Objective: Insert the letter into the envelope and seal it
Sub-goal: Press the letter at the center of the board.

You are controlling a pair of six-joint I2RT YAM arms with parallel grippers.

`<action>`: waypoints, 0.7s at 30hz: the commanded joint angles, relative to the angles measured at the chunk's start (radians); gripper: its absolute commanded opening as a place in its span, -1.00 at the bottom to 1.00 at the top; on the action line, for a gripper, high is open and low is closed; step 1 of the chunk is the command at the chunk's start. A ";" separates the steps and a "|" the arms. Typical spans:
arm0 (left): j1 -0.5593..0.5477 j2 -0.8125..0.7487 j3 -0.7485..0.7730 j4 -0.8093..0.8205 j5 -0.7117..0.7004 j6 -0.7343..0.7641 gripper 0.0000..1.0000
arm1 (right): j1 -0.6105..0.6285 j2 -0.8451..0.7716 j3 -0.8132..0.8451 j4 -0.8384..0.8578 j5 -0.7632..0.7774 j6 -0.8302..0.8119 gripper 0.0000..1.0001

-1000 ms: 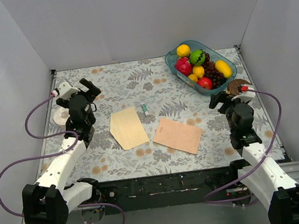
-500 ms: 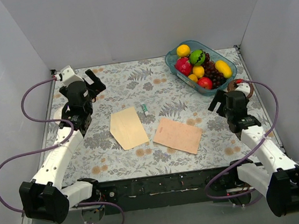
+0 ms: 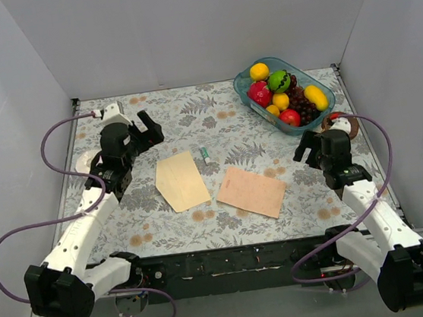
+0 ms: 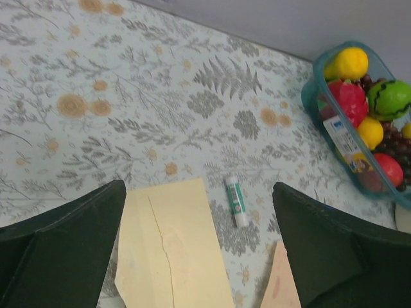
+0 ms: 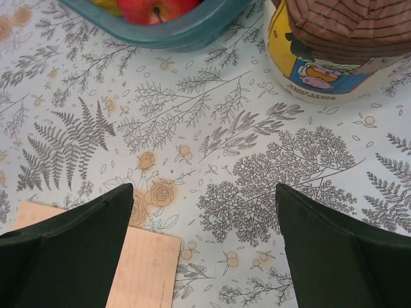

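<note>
The cream-yellow envelope (image 3: 181, 181) lies flat near the table's middle, its pointed flap toward the left; it also shows in the left wrist view (image 4: 170, 253). The salmon-peach letter (image 3: 251, 191) lies flat to its right, apart from it; a corner shows in the right wrist view (image 5: 138, 269) and another in the left wrist view (image 4: 280, 285). My left gripper (image 3: 147, 127) is open and empty, above the table to the far left of the envelope. My right gripper (image 3: 306, 147) is open and empty, to the right of the letter.
A green and white glue stick (image 3: 205, 155) lies just right of the envelope, also in the left wrist view (image 4: 236, 201). A teal basket (image 3: 325, 107) of fruit stands at the back right. A cup with a brown lid (image 5: 334, 48) stands by the right wall.
My left gripper has swung right and nearer, toward the envelope. My right arm has moved lower, its gripper staying beside the letter. The papers have not moved.
</note>
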 commanded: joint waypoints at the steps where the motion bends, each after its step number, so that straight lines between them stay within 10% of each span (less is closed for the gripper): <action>1: -0.093 -0.065 -0.074 -0.063 0.065 -0.048 0.96 | 0.002 -0.017 0.007 -0.030 -0.096 -0.053 0.92; 9: -0.441 -0.001 -0.155 -0.093 -0.039 -0.169 0.96 | 0.010 0.034 -0.060 0.002 -0.277 -0.030 0.80; 21: -0.601 0.189 -0.224 0.116 0.073 -0.087 0.87 | 0.020 -0.004 -0.149 -0.015 -0.341 0.007 0.74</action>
